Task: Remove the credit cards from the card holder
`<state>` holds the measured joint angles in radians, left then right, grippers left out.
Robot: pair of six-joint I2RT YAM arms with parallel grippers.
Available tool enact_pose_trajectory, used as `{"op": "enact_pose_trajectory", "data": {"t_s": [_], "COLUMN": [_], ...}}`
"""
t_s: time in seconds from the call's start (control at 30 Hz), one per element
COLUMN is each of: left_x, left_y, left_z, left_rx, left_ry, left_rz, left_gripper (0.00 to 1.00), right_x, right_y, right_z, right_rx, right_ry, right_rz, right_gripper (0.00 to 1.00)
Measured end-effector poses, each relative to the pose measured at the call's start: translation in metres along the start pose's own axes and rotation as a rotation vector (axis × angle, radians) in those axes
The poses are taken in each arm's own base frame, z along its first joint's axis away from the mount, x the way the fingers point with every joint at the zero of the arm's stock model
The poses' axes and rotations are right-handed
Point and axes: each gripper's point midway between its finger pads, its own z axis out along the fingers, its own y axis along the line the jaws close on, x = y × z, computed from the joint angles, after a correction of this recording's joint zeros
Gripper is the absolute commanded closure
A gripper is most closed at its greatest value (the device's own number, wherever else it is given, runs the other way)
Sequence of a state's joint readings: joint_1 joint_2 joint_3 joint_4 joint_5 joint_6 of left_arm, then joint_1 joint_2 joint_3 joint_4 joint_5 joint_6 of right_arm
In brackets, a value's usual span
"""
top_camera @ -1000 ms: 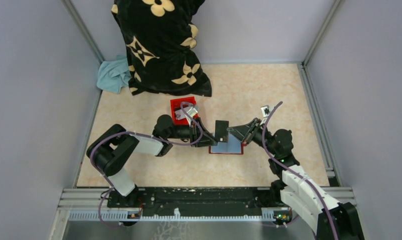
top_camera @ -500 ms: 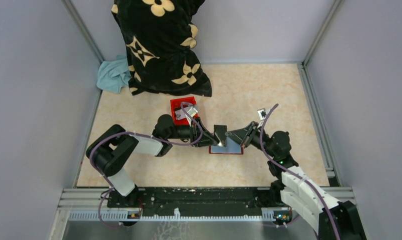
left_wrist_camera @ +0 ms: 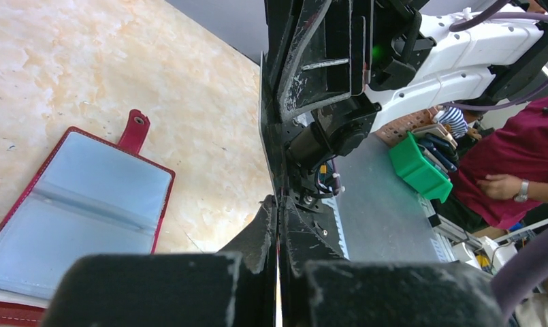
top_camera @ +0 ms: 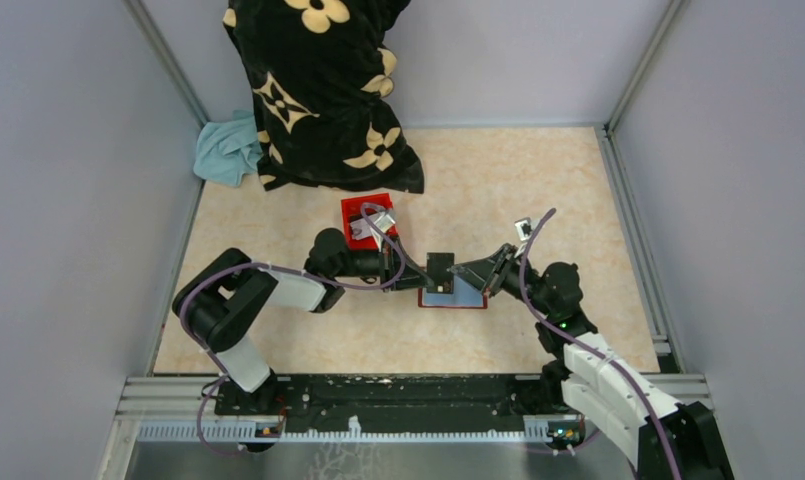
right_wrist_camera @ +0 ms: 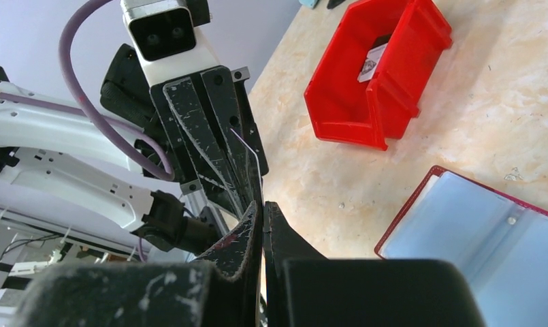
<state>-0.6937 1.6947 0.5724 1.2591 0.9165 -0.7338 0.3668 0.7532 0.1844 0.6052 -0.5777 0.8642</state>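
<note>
The left hand (left_wrist_camera: pixel 278 218) is closed narrow on a thin credit card (top_camera: pixel 440 270). Its wrist view shows the card only as an edge between the two fingers. The right hand (right_wrist_camera: pixel 261 216) comes from the opposite side, and its fingers are pressed together on the same card. Both hands grip the card together, lifted above the table (top_camera: pixel 538 190). From above the card looks dark.

Just under the two hands the card holder (left_wrist_camera: pixel 136 129) lies open and flat on the table. Its pale blue-grey sleeves face up, with the dark red rim and the strap tab around them. It cannot be told whether more cards sit inside the sleeves.

Behind the left hand stands a bright red box (right_wrist_camera: pixel 346 102), and a small grey-white thing lies in it. At the far left side a black cloth with cream flowers (top_camera: pixel 318 90) is piled up, with a teal cloth (top_camera: pixel 228 150) just beside it. Both cloths are well apart from the hands.
</note>
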Motion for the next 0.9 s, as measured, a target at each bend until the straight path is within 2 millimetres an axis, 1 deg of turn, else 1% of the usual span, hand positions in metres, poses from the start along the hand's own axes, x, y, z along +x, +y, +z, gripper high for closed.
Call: {"op": "enact_pose_trajectory", "data": {"t_s": [0.03, 0.13, 0.2, 0.27, 0.3, 0.37, 0.47, 0.5, 0.57, 0.63, 0.73, 0.77, 0.83, 0.9], "left_x": [0.0, 0.004, 0.007, 0.01, 0.01, 0.009, 0.009, 0.009, 0.009, 0.012, 0.021, 0.024, 0.028, 0.03], "left_y": [-0.001, -0.001, 0.001, 0.002, 0.001, -0.001, -0.007, -0.009, -0.012, -0.016, -0.022, -0.024, -0.027, -0.028], "left_z": [0.0, 0.0, 0.0, 0.0, 0.0, 0.001, 0.003, 0.004, 0.007, 0.01, 0.012, 0.013, 0.014, 0.014], "left_rx": [0.004, 0.02, 0.024, 0.03, 0.038, 0.053, 0.089, 0.101, 0.13, 0.16, 0.204, 0.215, 0.234, 0.243], "left_ry": [0.002, 0.014, 0.023, 0.034, 0.04, 0.048, 0.073, 0.082, 0.101, 0.125, 0.168, 0.179, 0.198, 0.209], "left_rz": [-0.002, -0.012, -0.025, -0.031, -0.03, -0.02, -0.006, -0.002, 0.009, 0.015, 0.013, 0.012, 0.012, 0.009], "left_gripper": [1.0, 1.0, 1.0, 1.0, 1.0, 1.0, 1.0, 1.0, 1.0, 1.0, 1.0, 1.0, 1.0, 1.0], "right_x": [0.0, 0.004, 0.004, -0.003, -0.009, -0.029, -0.061, -0.069, -0.075, -0.073, -0.053, -0.045, -0.023, -0.004], "right_y": [0.0, -0.004, -0.008, -0.009, -0.008, -0.001, 0.018, 0.024, 0.032, 0.034, 0.026, 0.022, 0.013, 0.012], "right_z": [0.0, 0.0, 0.0, 0.0, 0.0, 0.0, 0.0, 0.0, 0.001, 0.003, 0.006, 0.008, 0.009, 0.007], "right_rx": [0.0, 0.019, 0.049, 0.086, 0.1, 0.126, 0.129, 0.125, 0.114, 0.099, 0.078, 0.081, 0.091, 0.085], "right_ry": [0.001, 0.02, 0.038, 0.042, 0.037, 0.013, -0.034, -0.04, -0.027, 0.005, 0.105, 0.14, 0.23, 0.301], "right_rz": [-0.002, -0.021, -0.042, -0.086, -0.114, -0.186, -0.3, -0.335, -0.384, -0.407, -0.397, -0.388, -0.366, -0.36], "right_gripper": [1.0, 0.82, 0.74, 0.67, 0.65, 0.58, 0.56, 0.56, 0.56, 0.52, 0.51, 0.51, 0.52, 0.58]}}
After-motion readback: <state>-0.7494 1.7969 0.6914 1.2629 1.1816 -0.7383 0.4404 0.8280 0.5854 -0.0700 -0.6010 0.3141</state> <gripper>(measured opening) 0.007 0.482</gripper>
